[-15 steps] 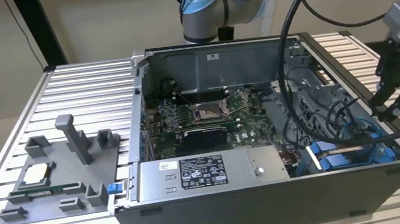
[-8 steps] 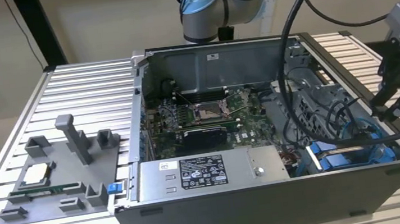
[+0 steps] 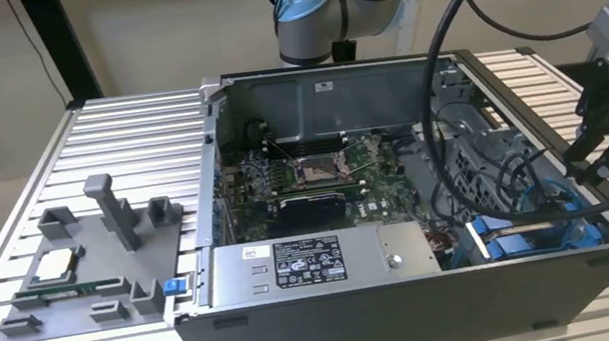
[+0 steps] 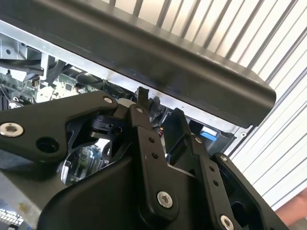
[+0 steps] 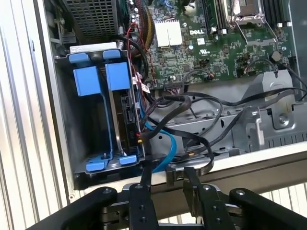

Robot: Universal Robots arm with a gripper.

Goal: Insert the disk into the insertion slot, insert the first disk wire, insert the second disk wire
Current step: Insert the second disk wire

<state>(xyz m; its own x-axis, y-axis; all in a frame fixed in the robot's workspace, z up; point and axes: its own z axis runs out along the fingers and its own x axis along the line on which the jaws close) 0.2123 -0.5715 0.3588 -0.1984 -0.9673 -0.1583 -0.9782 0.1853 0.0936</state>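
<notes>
In the exterior view, a grey fixture tray [image 3: 79, 308] lay at the left of the slatted tabletop [image 3: 129, 139]. The open computer case [image 3: 413, 313] stood in the middle, with its power-supply box [image 3: 315, 264] along the near wall. The insertion slot [image 3: 536, 234] sat in the case's near corner towards the exterior view's right. Further right, the claw [image 3: 596, 163] hung just outside the case wall, above and beside the slot and not touching it.

The first wrist view looked down into the insertion slot [image 5: 64, 134], which the exterior view did not do. There the disk [image 5: 128, 115] stood on edge between the blue rails, already seated inside the bay. A blue cable [image 5: 169, 146] and several black cables [image 5: 201, 103] were looped just beside it. Whether any of them was plugged into the disk could not be made out.

The claw [image 5: 167, 175] hovered over the case rim, near the disk's open end. Its fingers [image 5: 146, 184] stood a narrow gap apart, with nothing gripped between them. The second wrist view showed the same empty gap under the dark rim [image 4: 168, 62].
</notes>
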